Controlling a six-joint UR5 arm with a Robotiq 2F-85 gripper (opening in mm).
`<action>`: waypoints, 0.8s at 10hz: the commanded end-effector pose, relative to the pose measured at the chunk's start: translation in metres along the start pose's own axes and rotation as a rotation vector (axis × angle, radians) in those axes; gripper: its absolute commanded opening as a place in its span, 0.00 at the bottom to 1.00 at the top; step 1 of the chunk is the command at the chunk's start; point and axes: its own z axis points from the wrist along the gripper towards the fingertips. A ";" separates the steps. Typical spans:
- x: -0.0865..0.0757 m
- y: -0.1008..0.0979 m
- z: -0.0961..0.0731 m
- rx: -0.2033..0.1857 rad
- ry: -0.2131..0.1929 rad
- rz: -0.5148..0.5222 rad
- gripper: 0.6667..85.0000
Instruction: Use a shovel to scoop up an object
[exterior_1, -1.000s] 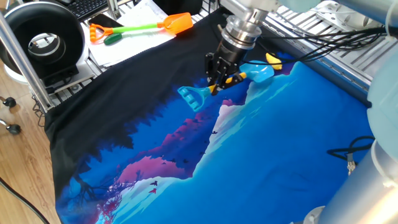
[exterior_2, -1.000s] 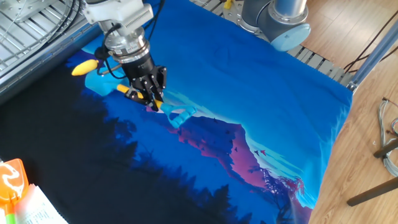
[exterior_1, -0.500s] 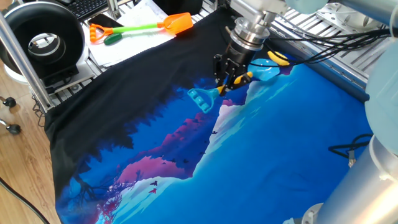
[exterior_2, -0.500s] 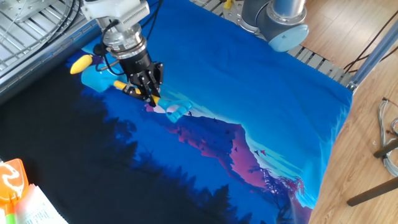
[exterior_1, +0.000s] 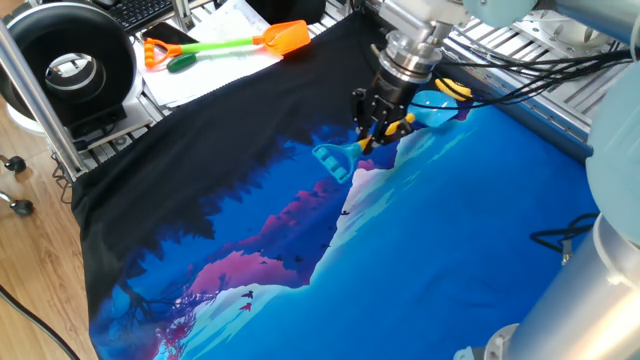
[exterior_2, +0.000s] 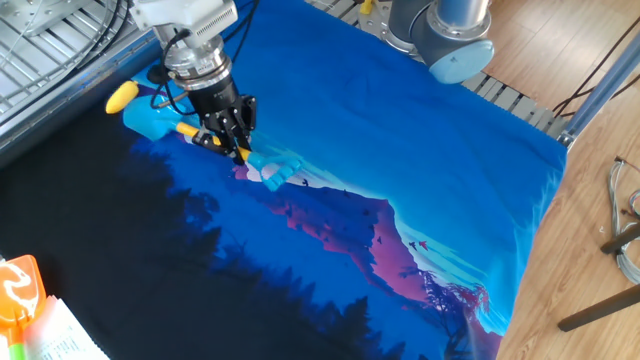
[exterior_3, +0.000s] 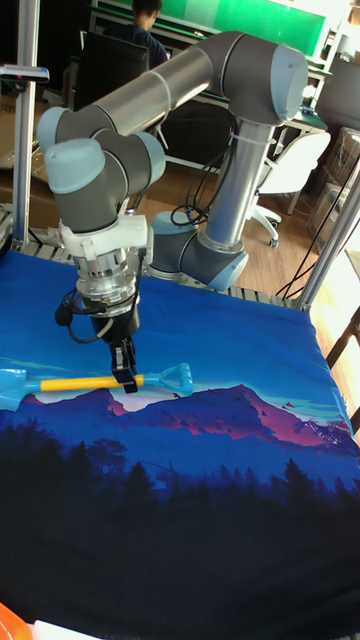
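Shovel (exterior_3: 80, 382) shaft between gripper (exterior_3: 126, 381) fingers

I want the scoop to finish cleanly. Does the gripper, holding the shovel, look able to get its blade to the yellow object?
Probably yes: the gripper clamps the shovel, whose blade already touches the yellow object, nothing between.

The table (exterior_1: 95, 150) is covered by a mountain-print cloth (exterior_1: 420, 250). Shovel (exterior_2: 160, 122) is held over the cloth, yellow object (exterior_2: 121, 96) touching its blade.
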 end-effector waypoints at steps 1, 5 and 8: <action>0.021 0.006 -0.009 0.000 0.023 -0.035 0.09; 0.048 0.017 -0.017 -0.001 0.051 -0.087 0.09; 0.056 0.023 -0.020 -0.005 0.054 -0.108 0.09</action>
